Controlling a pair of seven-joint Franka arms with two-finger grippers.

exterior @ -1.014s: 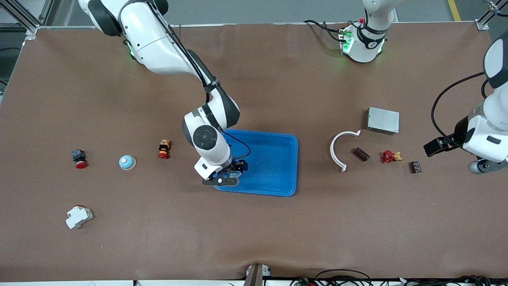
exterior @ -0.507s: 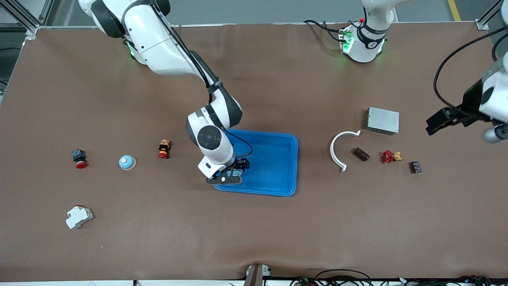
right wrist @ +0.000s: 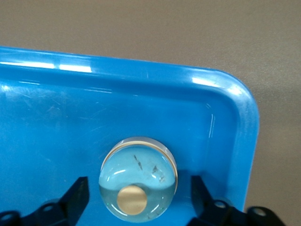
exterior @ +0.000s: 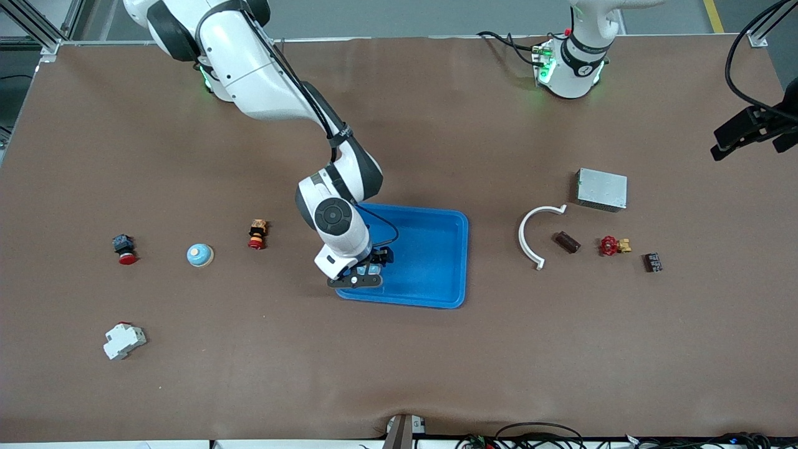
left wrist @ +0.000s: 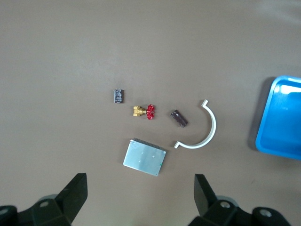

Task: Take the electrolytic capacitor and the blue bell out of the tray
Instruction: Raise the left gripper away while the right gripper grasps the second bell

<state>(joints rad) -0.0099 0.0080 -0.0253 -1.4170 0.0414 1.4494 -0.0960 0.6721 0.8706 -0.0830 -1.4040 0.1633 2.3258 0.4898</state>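
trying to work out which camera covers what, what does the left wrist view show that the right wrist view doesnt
Only the left wrist view shows the parts toward the left arm's end of the table: the capacitor, white curved clip, red valve, metal box, small black part, with the open left gripper high over them.

Only the right wrist view shows the bell, lying in the tray's corner between the fingers of the open right gripper.

Both show the blue tray and the brown table.
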